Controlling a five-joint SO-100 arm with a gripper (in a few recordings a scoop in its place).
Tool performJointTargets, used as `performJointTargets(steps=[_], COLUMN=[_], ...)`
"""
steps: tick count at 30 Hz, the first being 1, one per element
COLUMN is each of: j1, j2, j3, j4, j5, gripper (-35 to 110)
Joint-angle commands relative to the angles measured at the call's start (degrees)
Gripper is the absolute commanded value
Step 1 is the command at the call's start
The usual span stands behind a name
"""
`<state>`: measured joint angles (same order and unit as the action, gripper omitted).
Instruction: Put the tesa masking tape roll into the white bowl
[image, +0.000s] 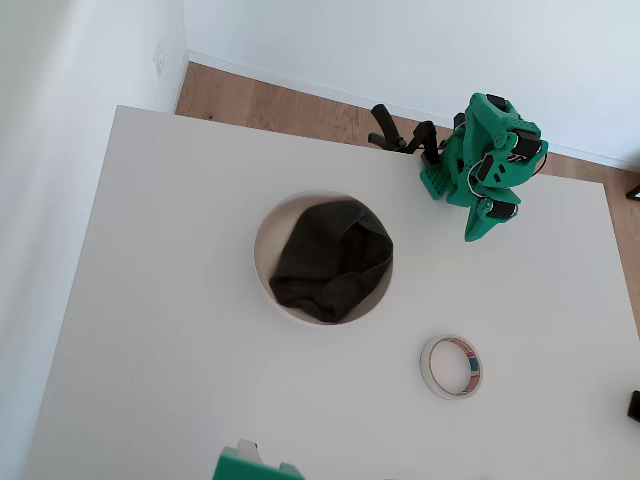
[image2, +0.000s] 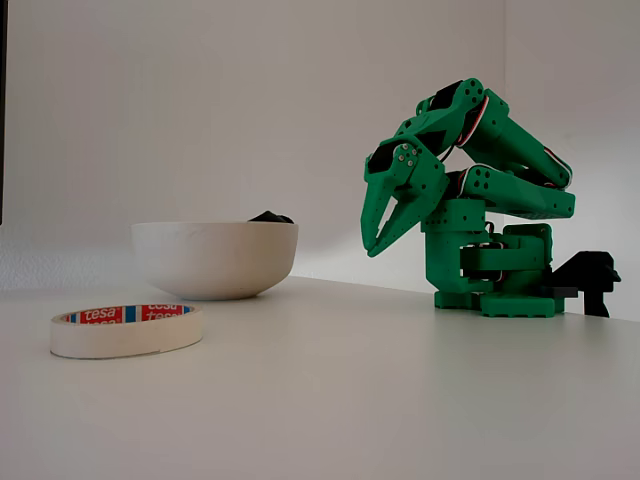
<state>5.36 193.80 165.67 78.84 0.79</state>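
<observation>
Item 1, the white bowl (image: 262, 262): stood on the white worktop (image: 150, 350), taken here as landmark. A dark cloth (image: 330, 260) lay bunched inside it, covering most of the floor, its top just showing above the rim in the fixed view.

Item 2, the tesa masking tape roll (image: 451, 367): lay flat on the worktop, in the overhead view to the right of the bowl and lower in the picture, clear of its wall. Untouched; nothing gripped it.

Item 3, green arm (image2: 480, 200): folded over its base, right of the bowl and above it in the overhead view, well apart from the roll. Its gripper (image2: 377, 243) hung tips downward above the worktop, fingers drawn nearly together, holding nothing.

Step in hand, by judgement: none begun; the reach was not yet started. The next move would call for unfolding toward the roll, spreading the fingers, and lowering them astride one wall of the ring.
</observation>
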Motion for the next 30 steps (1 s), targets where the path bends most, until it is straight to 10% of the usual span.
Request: performJointTargets(steps=[1, 23, 30], j1=[-1.1, 3.1, 1.7], j2=[0.4, -0.1, -33.7], j3=[0.3, -1.3, -19.2], j4=[0.9, -3.8, -15.0], j5=[-1.0, -0.6, 0.6], gripper=[-8, -8, -8])
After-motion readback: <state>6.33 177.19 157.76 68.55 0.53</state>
